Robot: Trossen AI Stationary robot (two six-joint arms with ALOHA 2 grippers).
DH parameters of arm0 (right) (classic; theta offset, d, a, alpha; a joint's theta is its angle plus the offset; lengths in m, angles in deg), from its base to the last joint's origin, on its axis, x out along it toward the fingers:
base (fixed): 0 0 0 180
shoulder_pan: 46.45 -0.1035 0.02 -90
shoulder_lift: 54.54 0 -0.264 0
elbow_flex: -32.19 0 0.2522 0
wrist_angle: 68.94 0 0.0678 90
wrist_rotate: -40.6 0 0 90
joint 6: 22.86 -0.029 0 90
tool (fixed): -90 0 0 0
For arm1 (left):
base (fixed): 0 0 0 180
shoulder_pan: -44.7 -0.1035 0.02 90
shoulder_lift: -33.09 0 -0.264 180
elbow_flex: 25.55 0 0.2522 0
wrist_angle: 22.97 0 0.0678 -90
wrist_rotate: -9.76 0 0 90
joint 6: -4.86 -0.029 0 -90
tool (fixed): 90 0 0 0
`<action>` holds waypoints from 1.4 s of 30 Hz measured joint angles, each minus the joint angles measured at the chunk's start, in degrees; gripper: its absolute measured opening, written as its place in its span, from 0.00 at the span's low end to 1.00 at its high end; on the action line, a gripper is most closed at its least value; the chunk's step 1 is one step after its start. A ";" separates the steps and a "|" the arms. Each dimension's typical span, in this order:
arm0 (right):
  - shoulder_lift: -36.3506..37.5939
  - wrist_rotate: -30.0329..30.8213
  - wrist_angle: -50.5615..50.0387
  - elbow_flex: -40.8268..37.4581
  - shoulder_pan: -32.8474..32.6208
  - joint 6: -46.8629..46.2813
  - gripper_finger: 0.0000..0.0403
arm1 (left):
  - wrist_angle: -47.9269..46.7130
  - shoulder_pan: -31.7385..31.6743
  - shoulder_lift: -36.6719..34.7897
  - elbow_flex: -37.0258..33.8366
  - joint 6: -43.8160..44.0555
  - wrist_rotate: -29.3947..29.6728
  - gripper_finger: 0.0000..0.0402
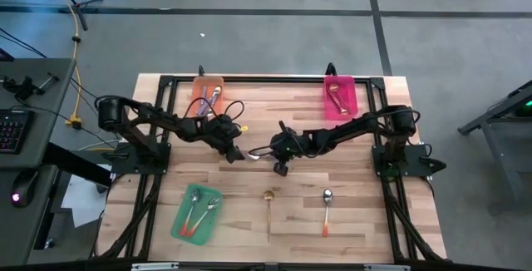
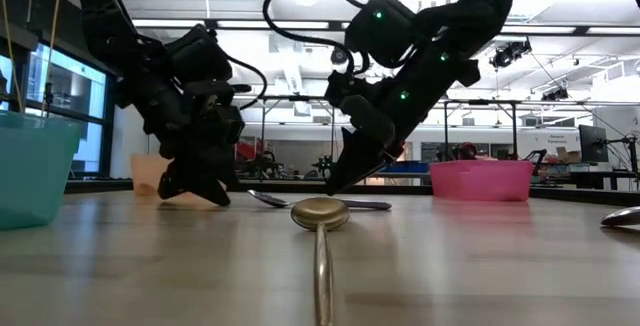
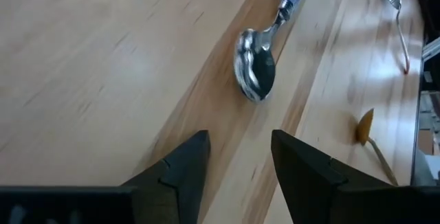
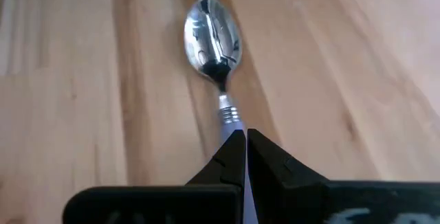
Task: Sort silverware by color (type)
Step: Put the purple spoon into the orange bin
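Two grippers at work: met over the middle of the pale wooden slat table [image 1: 357, 221], tips near each other.
Right gripper [image 4: 245, 148]: clenched on the purple-blue handle of a silver-bowled spoon [image 4: 213, 42], pinching near the neck just behind the bowl.
Spoon position: bowl down on or just off the wood, between both grippers; contact with the table not clear from the low view.
Left gripper [image 3: 237, 159]: released, fingers spread apart, empty, aimed at the same spoon's bowl [image 3: 255, 69] just ahead of it.
Risk one: collision of the two claws, judged likely if either moved inward, given how little room lay between them.
Risk two: slip or twist of the spoon, judged possible since the grip sat on a narrow, smooth handle with the heavy bowl hanging forward.
Risk three: a dragged bowl scraping the wood and levering the handle out of the pinch, if lifted at a slant.
Farther out: all-gold spoon [image 1: 268, 204] and silver spoon with orange-red handle [image 1: 327, 210] lying loose toward the near edge, well apart from the grippers.
Trays: flat orange tray [image 1: 208, 84] holding purple-handled pieces, pink tray [image 1: 340, 105] holding two gold pieces, green tray [image 1: 186, 221] holding orange-red-handled spoons.
Risk four: wrong tray, judged possible on a long carry.
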 joint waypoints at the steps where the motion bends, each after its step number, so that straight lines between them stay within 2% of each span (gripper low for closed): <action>1: 0.00 0.08 -0.02 0.00 -0.18 0.07 0.00 | 1.01 0.00 0.22 -0.16 0.35 0.06 0.39; 18: -0.11 1.68 1.34 0.00 -0.36 1.04 0.00 | 10.27 -0.50 2.20 -0.10 4.27 5.45 0.39; 22: -0.11 1.68 1.34 0.02 -0.33 1.06 0.00 | 13.62 -0.55 4.19 0.00 5.01 5.09 0.39; 24: -0.11 1.68 1.34 0.02 -0.36 1.08 0.00 | 15.78 -0.57 4.89 0.15 5.92 3.05 0.39; 30: -0.13 1.64 1.26 0.04 -0.36 1.08 0.00 | 14.07 0.25 4.96 0.67 6.80 -1.08 0.39; 38: -0.13 1.62 1.30 0.04 -0.36 1.08 0.00 | 11.64 1.10 4.71 0.91 5.33 0.17 0.39; 42: -0.13 1.62 1.30 0.04 -0.36 1.09 0.00 | 7.37 2.54 4.89 2.71 2.87 1.43 0.39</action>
